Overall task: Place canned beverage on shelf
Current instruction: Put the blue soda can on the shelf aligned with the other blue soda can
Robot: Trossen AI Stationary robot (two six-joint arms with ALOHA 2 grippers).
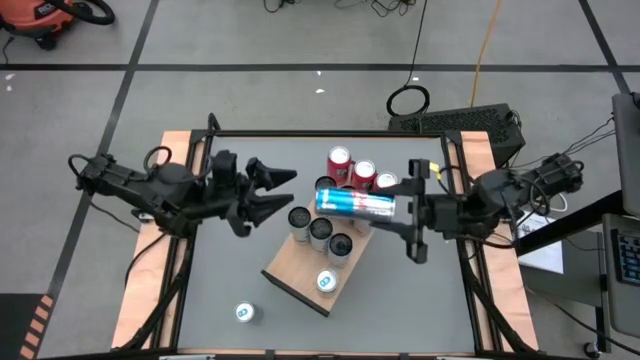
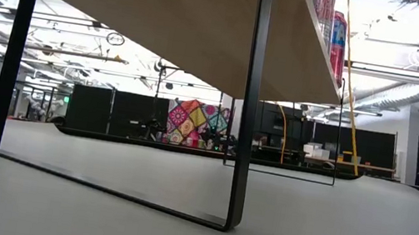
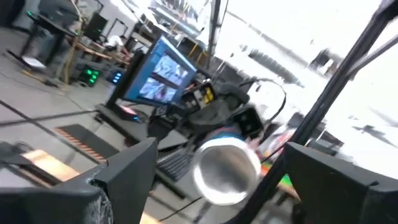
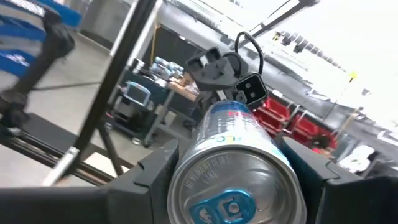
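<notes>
My right gripper (image 1: 393,207) is shut on a blue and silver can (image 1: 352,202) that lies level above the far end of the shelf (image 1: 290,268), a light-brown board on black legs. My left gripper (image 1: 285,192) is open and empty to the can's left, its fingers pointing at the can's silver base (image 3: 227,171). Four dark-topped cans (image 1: 320,230) and one blue-topped can (image 1: 326,282) stand on the shelf. The low view shows the shelf's underside (image 2: 176,11) from table height. My right gripper pinches the can's side wall near its tab end (image 4: 186,165) between its two fingers (image 4: 149,171). The fingers come level from the table's right and lie along the can. The can lies on its side, lifted clear, its base toward my left gripper.
Three red cans (image 1: 362,174) stand on the shelf's far end. One blue-topped can (image 1: 246,314) stands on the table near its front edge. The table's black frame (image 1: 330,134) runs along its far edge.
</notes>
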